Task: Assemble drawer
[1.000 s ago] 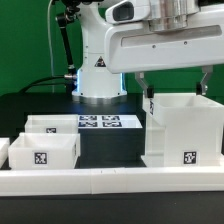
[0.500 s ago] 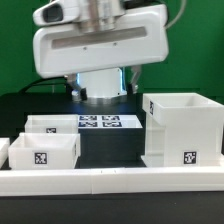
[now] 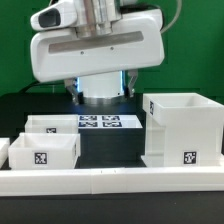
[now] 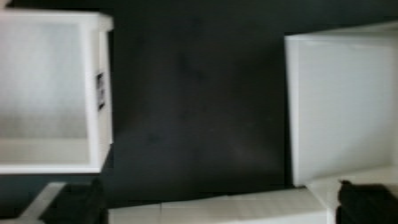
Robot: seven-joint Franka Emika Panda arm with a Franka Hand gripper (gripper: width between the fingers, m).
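Note:
The tall white box shell (image 3: 183, 130) stands at the exterior view's right with a tag on its front. Two shallow white trays sit at the left: the front tray (image 3: 42, 155) and the back tray (image 3: 55, 125). My gripper (image 3: 101, 90) hangs open and empty above the middle of the table, between the trays and the box shell and touching none of them. In the wrist view the gripper (image 4: 217, 198) has its dark fingers (image 4: 365, 195) wide apart. There is a white open part with a tag (image 4: 45, 90) on one side and a larger white part (image 4: 347, 110) on the other.
The marker board (image 3: 100, 122) lies flat behind the trays and my hand. The long low white rail (image 3: 110, 181) runs along the front and also shows in the wrist view (image 4: 214, 212). The robot base stands at the back.
My hand has swung from above the box shell toward the exterior view's left, to over the middle of the table. The trays and box shell have not moved.

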